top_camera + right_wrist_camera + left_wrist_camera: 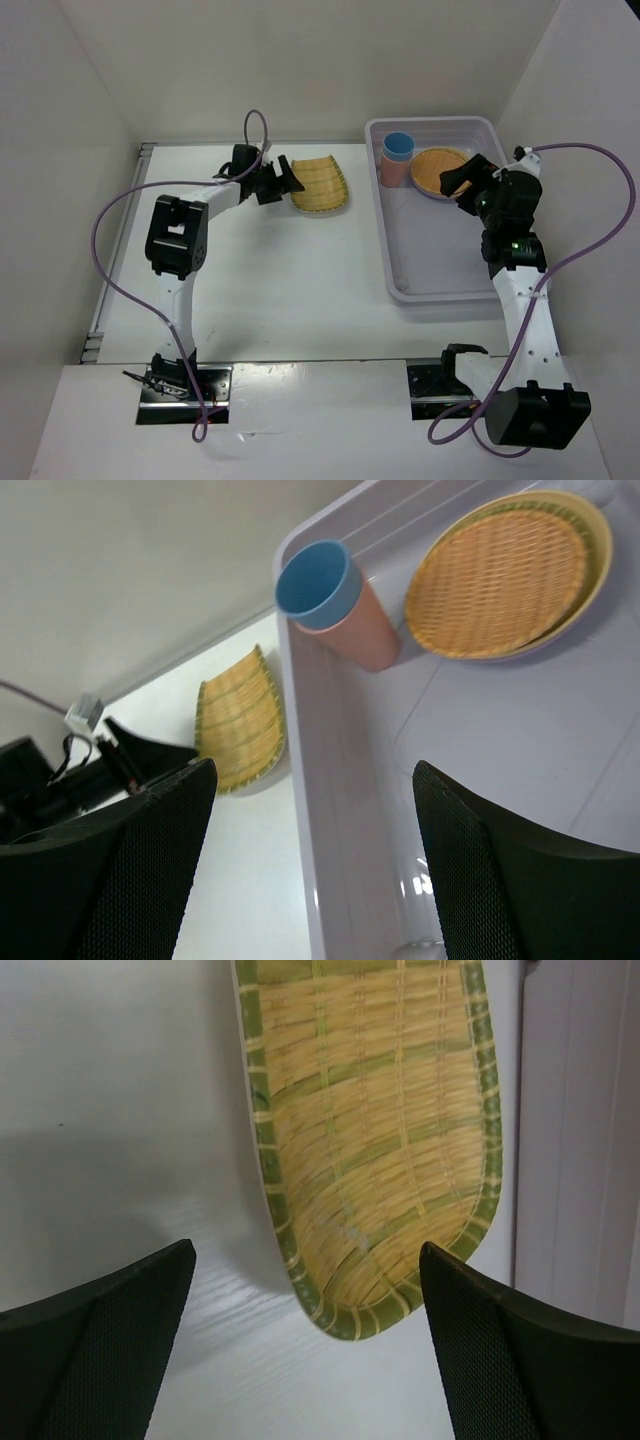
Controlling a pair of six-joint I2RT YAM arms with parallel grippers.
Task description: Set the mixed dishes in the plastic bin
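A squarish yellow woven-look plate (322, 185) (370, 1130) lies on the white table, left of the plastic bin (388, 240). My left gripper (287, 178) (307, 1252) is open, its fingers either side of the plate's near corner without touching it. Inside the bin's far end, a blue cup (398, 146) (312, 578) is nested in a coral cup (365, 632). Beside them a round woven-look plate (440, 170) (497, 575) tops a stack of other plates. My right gripper (462, 184) (315, 770) hangs open and empty above the bin (335, 830).
White walls enclose the table on three sides. The bin's near half holds nothing. The left arm's fingers (135, 745) show beside the squarish plate (238, 720) in the right wrist view. Purple cables loop from both arms.
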